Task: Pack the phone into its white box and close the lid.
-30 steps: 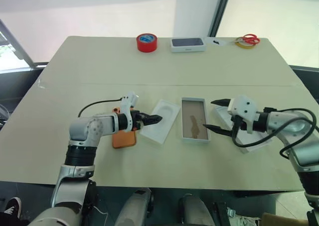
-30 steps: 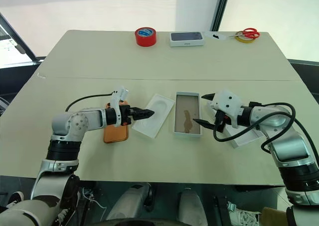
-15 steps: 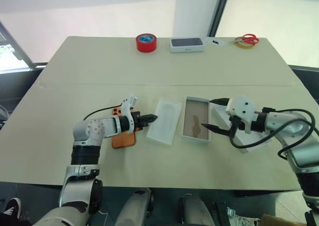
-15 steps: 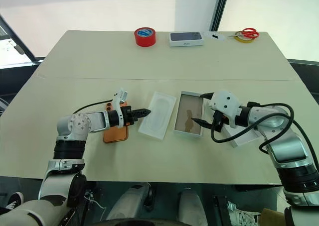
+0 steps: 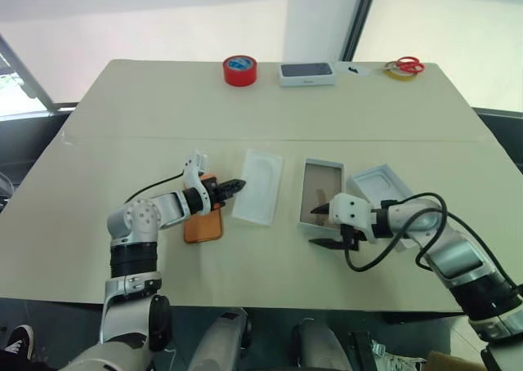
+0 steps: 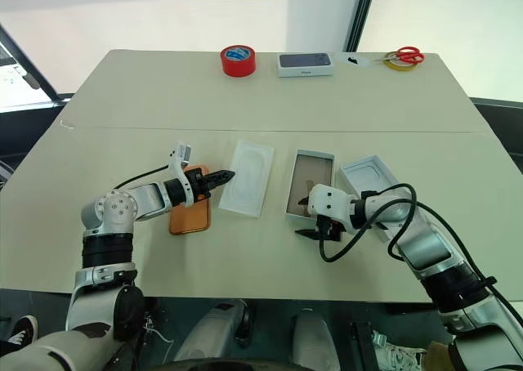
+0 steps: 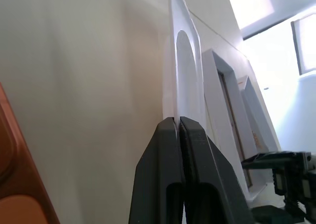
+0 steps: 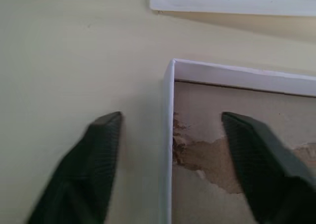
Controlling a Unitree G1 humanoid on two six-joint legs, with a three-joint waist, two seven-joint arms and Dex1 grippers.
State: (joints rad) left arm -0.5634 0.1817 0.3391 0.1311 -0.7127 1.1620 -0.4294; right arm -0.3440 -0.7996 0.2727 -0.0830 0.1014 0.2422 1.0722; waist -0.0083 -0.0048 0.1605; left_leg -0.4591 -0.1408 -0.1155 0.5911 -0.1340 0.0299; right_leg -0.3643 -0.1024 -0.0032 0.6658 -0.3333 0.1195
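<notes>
Packing not yet begun. One phone, orange, lies on the table at lower left of the head view, outside its box. One white box, tray empty with brownish floor showing, sits right of centre. One lid, open side up, lies just right of the tray. One thin moulded insert lies between phone and tray. Left gripper: jaws shut, pinching the insert's left edge. Right gripper: jaws apart, straddling the tray's near wall, not closed on it. Far edge: one red tape roll, one dark-topped box, one pair of scissors. Remaining: phone into tray, lid on.
</notes>
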